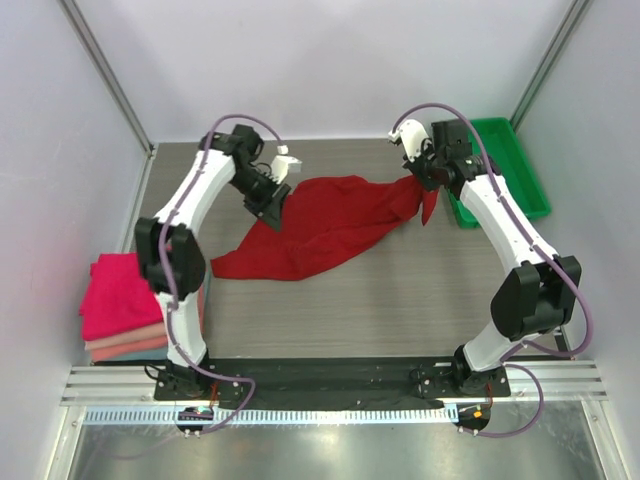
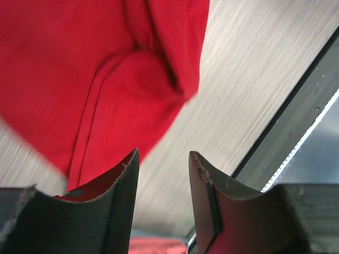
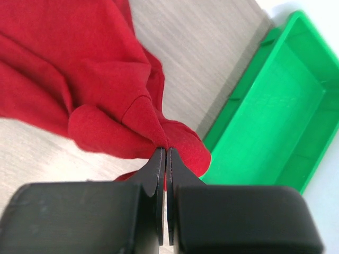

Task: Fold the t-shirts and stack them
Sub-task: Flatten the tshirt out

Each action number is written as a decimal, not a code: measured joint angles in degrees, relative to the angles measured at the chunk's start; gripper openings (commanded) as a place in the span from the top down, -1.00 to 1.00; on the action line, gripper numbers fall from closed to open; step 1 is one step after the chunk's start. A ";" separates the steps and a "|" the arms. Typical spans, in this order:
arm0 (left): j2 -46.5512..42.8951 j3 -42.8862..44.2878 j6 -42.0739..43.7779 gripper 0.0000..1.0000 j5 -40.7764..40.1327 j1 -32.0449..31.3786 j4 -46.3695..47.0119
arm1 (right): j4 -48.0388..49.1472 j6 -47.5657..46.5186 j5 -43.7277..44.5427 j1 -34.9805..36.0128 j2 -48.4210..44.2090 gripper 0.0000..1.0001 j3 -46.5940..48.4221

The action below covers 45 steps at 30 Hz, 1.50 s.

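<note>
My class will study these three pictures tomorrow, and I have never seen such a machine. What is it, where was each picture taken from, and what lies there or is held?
Two robot arms are bolted at the near edge of a table. The wide picture comes from a camera above and behind them; each close-up comes from a camera on one wrist. On the table lies a crumpled crimson t-shirt. The right gripper is pinched shut on its edge; the left gripper is open above it, holding nothing. A stack of folded shirts sits at the left, a green tray far right.
</note>
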 measured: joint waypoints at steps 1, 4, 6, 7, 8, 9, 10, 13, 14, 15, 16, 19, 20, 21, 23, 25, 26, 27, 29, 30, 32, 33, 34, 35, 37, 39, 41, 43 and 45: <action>2.97 1.38 -0.39 0.12 0.48 -0.76 0.22 | 0.02 0.04 -0.13 0.00 -0.31 0.98 -0.68; 11.10 4.44 -1.22 0.12 1.73 -3.02 0.74 | -0.04 -0.24 0.04 -0.02 -2.36 0.98 -4.15; 14.80 4.87 -2.14 0.13 1.70 -4.35 0.90 | -0.13 -0.90 0.44 -0.09 -4.42 0.97 -7.28; 15.98 5.07 -2.51 0.13 1.70 -4.74 0.83 | -0.11 -1.25 0.59 -0.13 -5.53 0.98 -8.81; 17.18 5.53 -2.97 0.14 1.68 -5.16 0.79 | -0.44 -1.64 0.79 -0.28 -6.84 0.97 -10.62; 18.47 6.43 -3.48 0.16 1.66 -5.57 0.46 | -0.81 -1.79 0.87 -0.39 -7.72 0.98 -11.72; 19.54 7.45 -3.76 0.16 1.66 -5.86 0.31 | -0.96 -1.92 1.01 -0.55 -8.79 0.97 -13.00; 22.10 9.64 -4.79 0.16 1.68 -6.12 0.50 | -1.33 -2.05 1.22 -0.92 -10.56 0.97 -14.93; 22.56 9.92 -5.05 0.16 1.64 -6.10 0.48 | -1.31 -2.05 1.22 -1.09 -10.73 0.97 -15.19; 23.17 10.19 -5.22 0.16 1.46 -6.10 0.46 | -1.29 -2.05 1.27 -1.16 -10.80 0.98 -15.28; 23.65 10.32 -5.35 0.17 1.27 -6.12 0.46 | -1.31 -2.05 1.29 -1.25 -10.80 0.97 -15.30; 25.20 10.36 -5.86 0.18 -0.04 -6.16 0.46 | -1.27 -2.05 1.33 -1.46 -10.80 0.98 -15.30; 25.68 10.34 -6.23 0.20 -0.57 -6.23 0.48 | -1.27 -2.05 1.31 -1.49 -10.80 0.97 -15.30; 26.08 10.21 -6.56 0.21 -1.20 -6.29 0.52 | -1.27 -2.05 1.31 -1.51 -10.80 0.97 -15.30; 26.29 9.38 -7.02 0.31 -2.60 -6.47 1.05 | -1.25 -2.03 1.27 -1.55 -10.80 0.98 -15.30; 26.34 8.83 -7.69 0.64 -3.93 -6.62 1.22 | -1.18 -2.03 1.18 -1.60 -10.78 0.97 -15.30; 26.45 8.79 -8.31 0.75 -4.70 -6.64 1.33 | -1.07 -2.01 1.14 -1.62 -10.67 0.98 -15.30; 26.56 8.79 -8.46 0.86 -5.25 -6.69 1.55 | -0.92 -2.01 1.14 -1.62 -10.56 0.98 -15.30; 26.86 8.79 -8.72 1.00 -6.19 -6.84 1.88 | -0.85 -1.95 1.07 -1.62 -10.23 0.97 -15.28; 26.99 8.79 -8.79 1.00 -6.54 -6.91 2.03 | -0.85 -1.90 0.98 -1.62 -9.99 0.97 -15.26; 27.12 8.79 -9.29 1.00 -7.17 -6.99 2.40 | -0.83 -1.86 0.96 -1.62 -9.53 0.97 -15.08; 27.10 8.79 -9.35 1.00 -7.37 -6.99 2.56 | -0.85 -1.86 0.96 -1.62 -9.29 0.97 -14.95; 26.97 8.79 -9.38 1.00 -7.63 -6.99 2.69 | -0.87 -1.84 0.96 -1.62 -9.09 0.97 -14.78; 26.67 8.76 -9.44 1.00 -8.07 -6.99 2.80 | -0.87 -1.86 0.96 -1.62 -9.01 0.98 -14.62; 25.24 8.33 -9.46 1.00 -9.03 -6.97 3.21 | -0.90 -1.86 1.01 -1.64 -8.98 0.98 -13.94; 21.92 7.76 -9.51 1.00 -10.12 -6.95 3.50 | -0.96 -1.84 1.03 -1.70 -8.98 0.97 -12.70; 16.24 7.06 -9.51 1.00 -11.47 -6.91 4.11 | -1.07 -1.70 1.05 -1.95 -8.98 0.98 -10.54; 9.31 6.54 -9.49 1.00 -12.94 -6.84 4.87 | -0.85 -1.44 1.20 -2.27 -8.98 0.97 -7.78; 2.25 5.40 -9.42 1.00 -14.29 -6.82 5.75 | -0.15 -1.18 1.68 -2.38 -8.98 0.97 -5.35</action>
